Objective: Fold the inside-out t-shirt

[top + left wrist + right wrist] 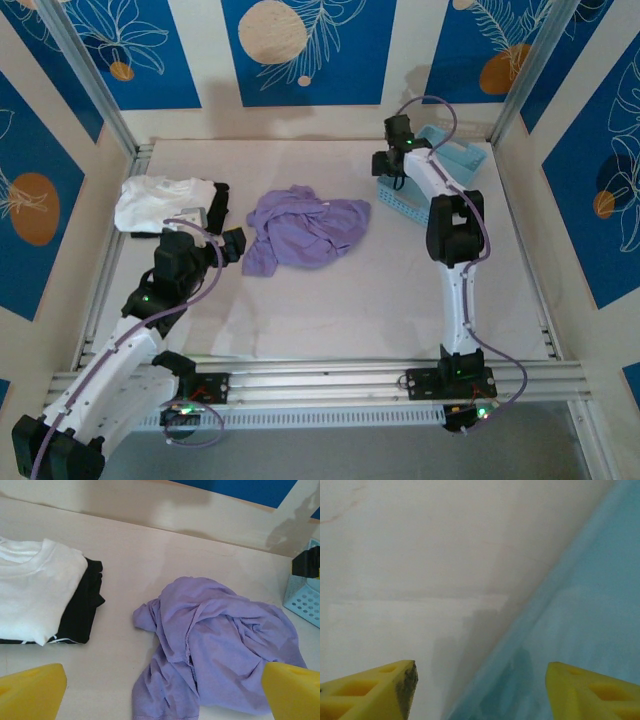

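T-shirt (215, 645), lavender, lies crumpled in a heap.

The black shirt (82, 607) is mostly hidden under the white shirt (35, 595), which the left wrist view cuts off at its edge. The t-shirt (220, 645) is cut off at the bottom there too. In the right wrist view the basket (590, 610) is a blue blur.

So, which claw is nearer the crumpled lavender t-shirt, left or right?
Left. The left claw is just off the lavender t-shirt on its left side, open. The right claw is farther off, by the light blue basket beyond the shirt's right side.
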